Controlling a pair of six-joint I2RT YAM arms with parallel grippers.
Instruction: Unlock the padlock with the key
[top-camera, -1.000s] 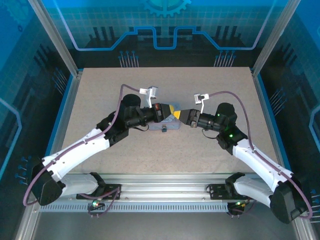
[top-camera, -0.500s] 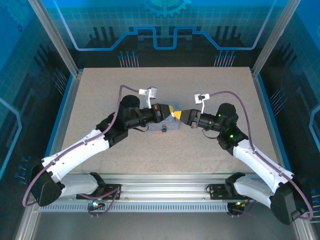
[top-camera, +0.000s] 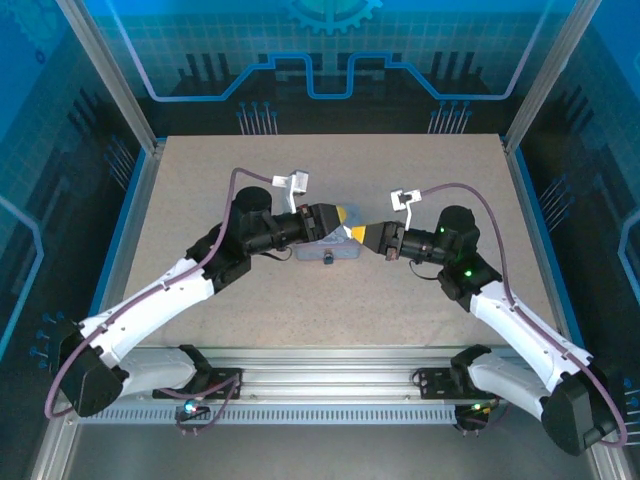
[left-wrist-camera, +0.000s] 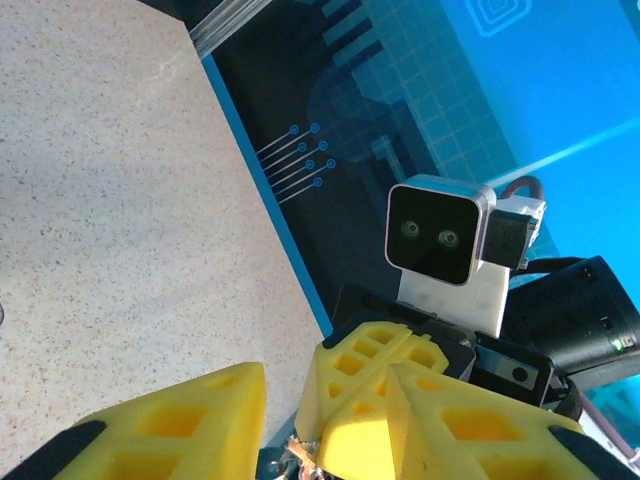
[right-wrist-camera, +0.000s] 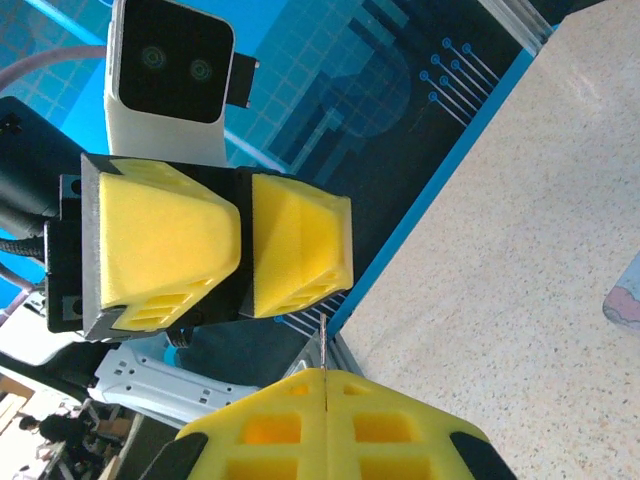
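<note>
The speckled beige tabletop (top-camera: 330, 320) is spanned by two white-and-black arms, and their yellow-padded tips are brought almost together near its middle. Beneath them a pale blue rectangular tin (top-camera: 345, 252) lies flat, partly covered by the left gripper (top-camera: 340, 214). In the right wrist view that gripper's pads are seen slightly parted, with nothing made out between them, so it is judged released. The right gripper (top-camera: 357, 233) is clenched. A thin metal sliver, taken to be the key (right-wrist-camera: 324, 340), is pinched in its seam, with its long axis pointing out toward the left gripper. The padlock (top-camera: 328, 258), a tiny dark lump, lies at the tin's near edge. From the right gripper it is found lower, nearer the bases and toward the robot's left. Its keyhole side cannot be told. The key would probably have to be tipped downward and drawn that way by the right arm.
</note>
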